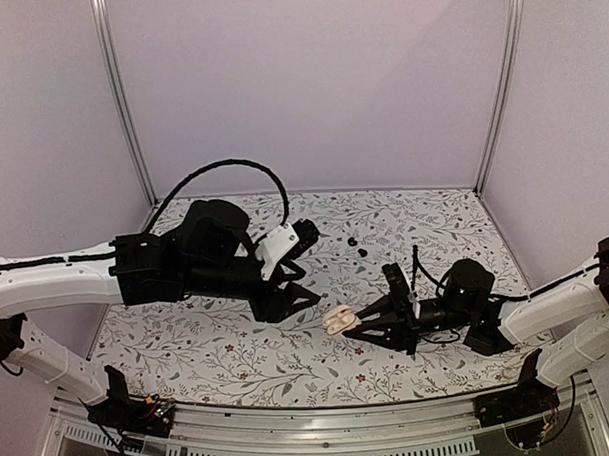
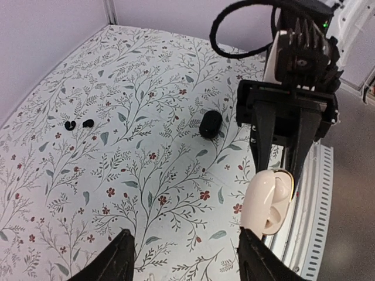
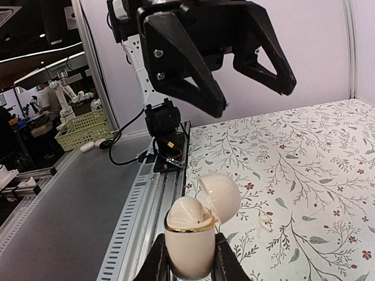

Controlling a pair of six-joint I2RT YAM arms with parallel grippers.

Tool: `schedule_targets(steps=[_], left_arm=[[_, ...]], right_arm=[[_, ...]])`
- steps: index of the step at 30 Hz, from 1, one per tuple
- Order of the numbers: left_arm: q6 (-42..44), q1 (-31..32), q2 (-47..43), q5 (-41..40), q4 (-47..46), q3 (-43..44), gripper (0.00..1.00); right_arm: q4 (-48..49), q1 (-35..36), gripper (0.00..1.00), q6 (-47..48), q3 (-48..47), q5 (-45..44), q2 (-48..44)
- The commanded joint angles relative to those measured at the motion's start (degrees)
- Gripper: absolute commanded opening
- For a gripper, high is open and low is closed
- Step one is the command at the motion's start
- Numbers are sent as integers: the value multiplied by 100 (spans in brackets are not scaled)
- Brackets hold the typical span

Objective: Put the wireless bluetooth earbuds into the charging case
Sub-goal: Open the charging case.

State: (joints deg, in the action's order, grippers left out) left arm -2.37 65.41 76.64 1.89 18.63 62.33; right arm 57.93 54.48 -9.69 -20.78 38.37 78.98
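My right gripper point(image 3: 188, 249) is shut on a cream charging case point(image 3: 187, 243), held upright with its lid hinged open. The same case point(image 1: 338, 319) hangs well above the table's middle, just right of my left gripper point(image 1: 309, 288). From the left wrist view the case point(image 2: 266, 202) shows beside the right fingertip of that gripper point(image 2: 184, 234), which is open with nothing between its fingers. Two tiny black earbuds point(image 1: 356, 247) lie side by side on the cloth farther back, apart from both grippers. The left wrist view shows these earbuds point(image 2: 79, 124) at far left.
A black oval case point(image 2: 210, 124) lies on the floral cloth next to my right arm. A small white bud point(image 3: 265, 223) rests on the cloth near the held case. The table's metal rail point(image 3: 146, 216) runs along the near edge. Pale walls close off the back and sides.
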Motion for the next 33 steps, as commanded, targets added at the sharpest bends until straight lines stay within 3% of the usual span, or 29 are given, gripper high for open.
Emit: schedule_targets(steps=[1,6,13,20,25,27,33], left_arm=[[-595,-410,-598,16,-437,-296,62],[-1209,-979,-1062,160,-325,-905,63],[-1209,-986,-1260,445,-258,-1547,61],[-1130,-907,-910,824,-741,-1377,60],[-1100,-897,-394,770,-95,-1085,55],[-1054,-757,-437,882,-229,-1023,53],[-1023,-618,-483,1587,-888,-846,59]], right_arm=[[364,-175,0,-367,151,-229,-85],[269,-376,0,-549,258,-346,-333],[157,-447,0,-670,292,-483,-367],[158,-440,0,-583,203,-109,-234],[-21,-442,0,-503,145,-174,-246],[-90,-446,0,-460,128,-172,-255],[-72,-426,0,-399,59,87,-79]])
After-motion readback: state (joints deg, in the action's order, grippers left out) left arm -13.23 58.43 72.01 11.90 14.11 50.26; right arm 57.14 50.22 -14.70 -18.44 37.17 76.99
